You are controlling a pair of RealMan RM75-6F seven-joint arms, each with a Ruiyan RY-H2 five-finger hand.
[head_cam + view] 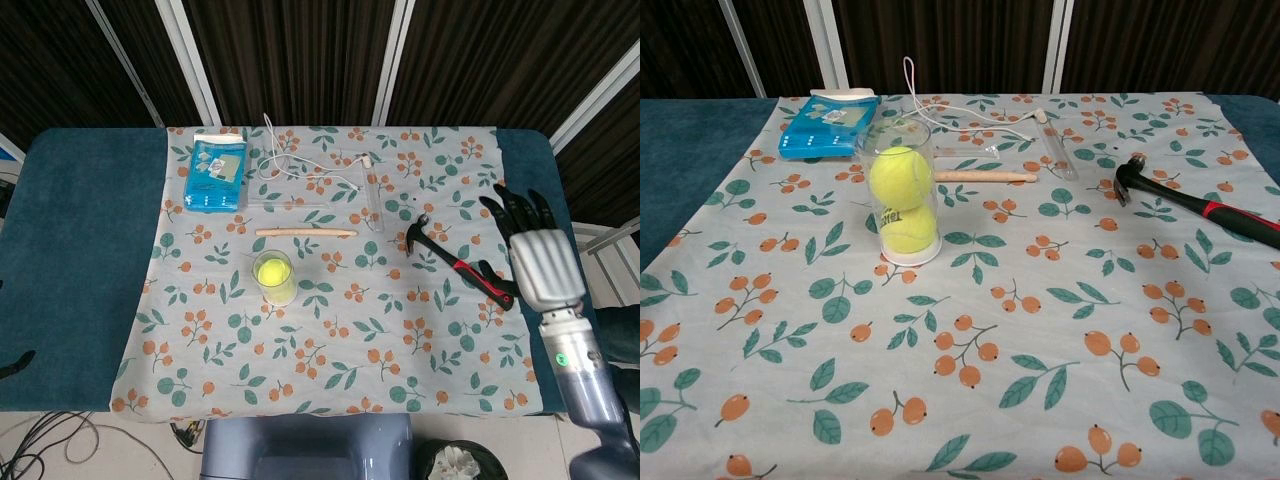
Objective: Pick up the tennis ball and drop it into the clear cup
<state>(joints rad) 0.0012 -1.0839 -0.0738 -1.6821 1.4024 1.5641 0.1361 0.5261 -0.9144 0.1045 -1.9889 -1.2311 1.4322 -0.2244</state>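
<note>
Tennis ball [900,179] already sits inside clear cup [902,192], upright on the floral cloth [330,330] over the worktop. Right hand [540,255] is well apart at the far right edge, fingers [510,208] spread, holding nothing; left hand's fingertips just visible at the left edge. Risk: a low sweep back could clip the hammer [460,265] or tip the cup.

The right hand [540,255] has a ribbed silver-grey metal back and black fingers [515,207]. A grey cylindrical wrist [563,335] below it carries a small green light. The forearm [597,400] beneath is smooth, glossy blue-grey.
</note>
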